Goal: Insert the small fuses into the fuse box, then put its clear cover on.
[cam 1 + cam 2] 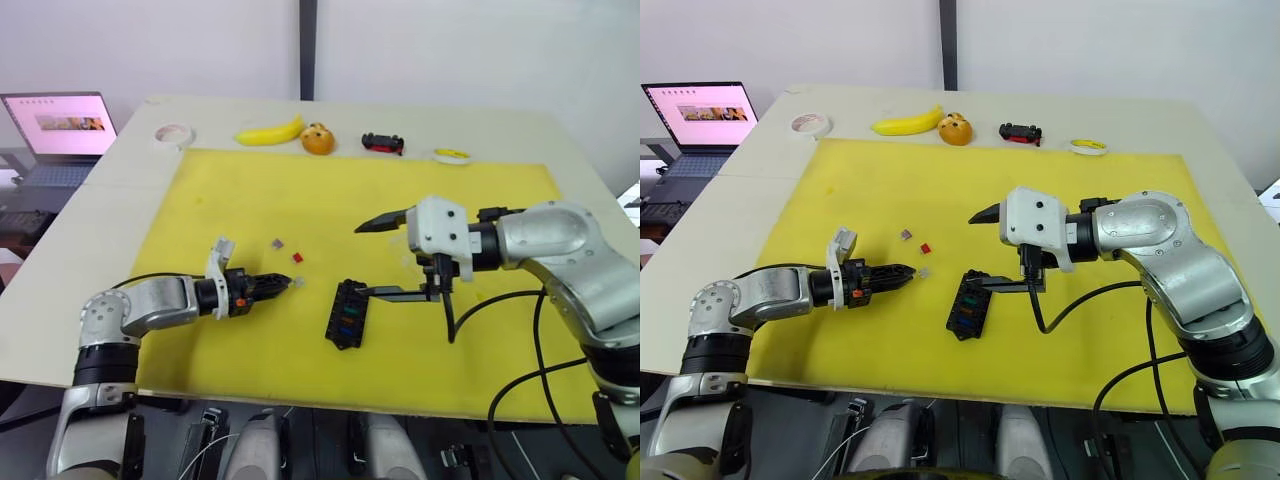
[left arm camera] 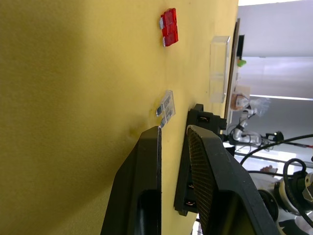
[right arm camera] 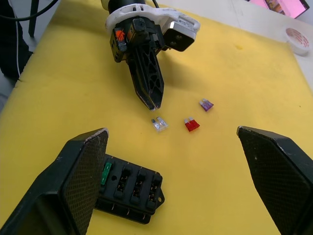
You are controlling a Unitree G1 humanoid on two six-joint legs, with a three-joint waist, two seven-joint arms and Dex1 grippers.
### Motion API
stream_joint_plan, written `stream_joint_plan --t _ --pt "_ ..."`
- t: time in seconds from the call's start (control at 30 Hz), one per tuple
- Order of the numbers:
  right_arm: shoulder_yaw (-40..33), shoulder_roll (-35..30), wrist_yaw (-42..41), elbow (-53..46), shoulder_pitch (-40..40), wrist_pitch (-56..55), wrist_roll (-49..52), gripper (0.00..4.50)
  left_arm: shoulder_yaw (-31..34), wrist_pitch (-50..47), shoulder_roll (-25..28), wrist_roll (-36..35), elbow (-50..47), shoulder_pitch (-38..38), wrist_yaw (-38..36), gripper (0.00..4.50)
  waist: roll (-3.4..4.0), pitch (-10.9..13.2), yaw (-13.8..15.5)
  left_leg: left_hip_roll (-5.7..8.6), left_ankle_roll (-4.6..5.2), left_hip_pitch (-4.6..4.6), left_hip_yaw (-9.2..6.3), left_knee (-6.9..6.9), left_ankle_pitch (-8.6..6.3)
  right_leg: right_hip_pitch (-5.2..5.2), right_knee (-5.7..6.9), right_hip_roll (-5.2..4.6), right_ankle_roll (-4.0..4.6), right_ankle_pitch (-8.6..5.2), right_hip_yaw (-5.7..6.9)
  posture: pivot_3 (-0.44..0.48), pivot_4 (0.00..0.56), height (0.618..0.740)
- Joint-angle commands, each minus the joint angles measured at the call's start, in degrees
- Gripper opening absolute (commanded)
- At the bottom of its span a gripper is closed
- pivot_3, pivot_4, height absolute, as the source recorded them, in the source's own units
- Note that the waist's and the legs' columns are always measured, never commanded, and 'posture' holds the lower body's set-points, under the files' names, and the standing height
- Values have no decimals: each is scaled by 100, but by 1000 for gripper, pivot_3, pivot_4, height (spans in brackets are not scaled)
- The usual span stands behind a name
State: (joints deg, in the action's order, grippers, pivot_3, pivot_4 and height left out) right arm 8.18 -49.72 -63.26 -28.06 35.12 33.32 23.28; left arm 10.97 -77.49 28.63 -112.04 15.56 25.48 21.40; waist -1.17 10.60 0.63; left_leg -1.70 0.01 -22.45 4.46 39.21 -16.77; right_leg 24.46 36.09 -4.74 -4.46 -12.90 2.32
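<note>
The black fuse box (image 1: 348, 313) lies on the yellow mat (image 1: 250, 200) and has green, blue and amber fuses in its slots. Three small fuses lie loose to its left: a clear one (image 1: 299, 282), a red one (image 1: 297, 257) and a grey-purple one (image 1: 277, 242). My left gripper (image 1: 288, 284) is low over the mat, partly open and holding nothing, with its tips just short of the clear fuse (image 3: 160, 125). My right gripper (image 1: 367, 261) hangs wide open and empty well above the box's far end. The clear cover (image 2: 218, 68) lies on the mat beyond the box.
Along the table's far edge are a tape roll (image 1: 173, 133), a banana (image 1: 268, 132), an orange with a face (image 1: 318, 139), a black-and-red toy car (image 1: 383, 143) and a yellow ring (image 1: 451, 154). A laptop (image 1: 60, 130) stands off the table's left corner.
</note>
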Motion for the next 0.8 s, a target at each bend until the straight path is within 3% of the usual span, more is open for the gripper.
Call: stream_joint_plan --t 0.03,0.17,0.23,0.8 --pt "-78 -33 21 -179 46 -85 -17 4500 35 -26 45 -96 -56 -7 -3 905 0 0 1 0 0 0 0 0 0 0 0 0 0 0 0 0 150 737" --pt "-66 -27 24 -182 49 -93 -34 4500 -13 -64 56 -96 -90 -14 -97 905 0 0 0 0 2 0 0 0 -1 0 0 0 0 0 0 0 150 737" --pt "-67 -26 22 -186 43 -99 -41 4500 21 -69 55 -96 -71 -6 -108 1397 0 0 1 0 2 0 0 0 -2 0 -1 0 0 0 0 0 150 737" --pt "-56 -6 41 -247 -5 -104 -55 4500 -55 128 -72 -96 -157 43 36 1397 0 0 6 0 5 0 0 0 -3 0 -2 -2 8 -5 0 0 150 737"
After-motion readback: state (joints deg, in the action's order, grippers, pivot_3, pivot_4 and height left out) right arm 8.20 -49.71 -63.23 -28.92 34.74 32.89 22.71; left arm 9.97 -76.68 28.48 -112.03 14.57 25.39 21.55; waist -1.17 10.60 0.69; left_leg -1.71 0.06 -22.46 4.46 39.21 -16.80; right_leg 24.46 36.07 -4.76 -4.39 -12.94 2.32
